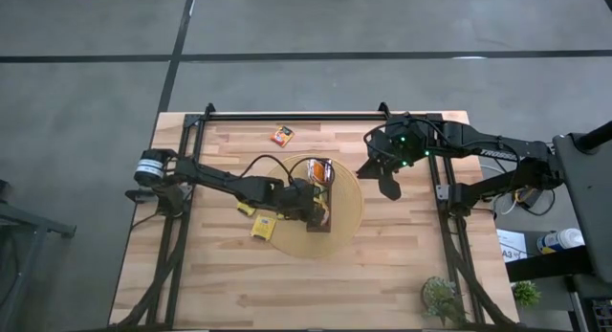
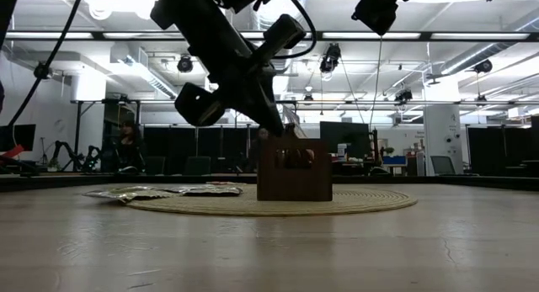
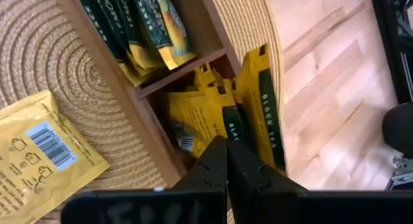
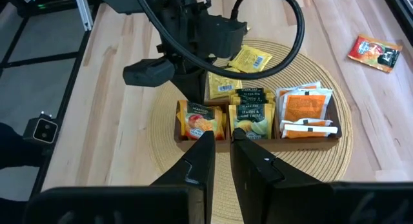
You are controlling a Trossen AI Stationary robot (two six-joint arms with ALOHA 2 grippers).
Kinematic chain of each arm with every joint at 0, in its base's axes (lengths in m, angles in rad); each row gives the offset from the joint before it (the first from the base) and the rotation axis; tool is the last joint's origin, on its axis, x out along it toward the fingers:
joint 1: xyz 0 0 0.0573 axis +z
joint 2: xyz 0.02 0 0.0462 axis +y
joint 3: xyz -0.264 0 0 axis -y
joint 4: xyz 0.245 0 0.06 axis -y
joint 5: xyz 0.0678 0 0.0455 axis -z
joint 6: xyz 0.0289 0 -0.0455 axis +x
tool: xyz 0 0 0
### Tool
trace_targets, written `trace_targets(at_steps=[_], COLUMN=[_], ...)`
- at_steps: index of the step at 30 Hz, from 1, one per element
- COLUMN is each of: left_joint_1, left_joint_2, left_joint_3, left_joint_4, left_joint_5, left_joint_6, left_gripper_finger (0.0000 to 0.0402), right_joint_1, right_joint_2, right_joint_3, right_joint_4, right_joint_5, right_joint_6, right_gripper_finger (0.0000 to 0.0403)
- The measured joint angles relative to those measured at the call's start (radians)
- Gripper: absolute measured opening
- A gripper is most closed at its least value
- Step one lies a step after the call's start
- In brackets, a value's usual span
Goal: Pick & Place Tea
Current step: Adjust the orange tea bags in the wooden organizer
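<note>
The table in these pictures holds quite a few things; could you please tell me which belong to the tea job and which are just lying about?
Belonging to the job:
- tea sachets in the wooden tray
- yellow sachet loose on the round mat
- orange sachet alone on the table
- left gripper, jaws shut, at the yellow sachets in the tray
- right gripper, waiting above

Lying about:
- small plants at the table's corner

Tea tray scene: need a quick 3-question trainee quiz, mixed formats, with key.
1. True or false: the left claw has its fingers spread wide above the tray.
2. The lone orange sachet lies: A in the tray; B on the mat; C on the bare table.
3. Fill in: the tray stands on the round woven ____.

Key: 1 false, they are shut; 2 C; 3 mat.
</note>
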Motion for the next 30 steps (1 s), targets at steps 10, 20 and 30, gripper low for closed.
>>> trace_targets(at_steps=[10,20,30], left_joint_1=[0.000,-0.003,-0.003], left_joint_2=[0.000,0.000,0.000], left_joint_3=[0.010,0.015,0.015], left_joint_4=[-0.028,-0.022,-0.023], left_joint_5=[0.005,0.005,0.003], left_joint_6=[-0.018,-0.021,-0.020], left_gripper_finger=[0.0000,0.0000,0.0000], right_joint_1=[0.000,0.002,0.049], right_joint_2=[0.000,0.026,0.022], right_joint_3=[0.000,-0.037,-0.240], right_joint_4=[0.000,-0.027,0.193], right_joint_5=[0.000,0.000,0.000], right_joint_6=[-0.015,0.043,0.124], right_gripper_finger=[0.0047,0.0035,0.0008])
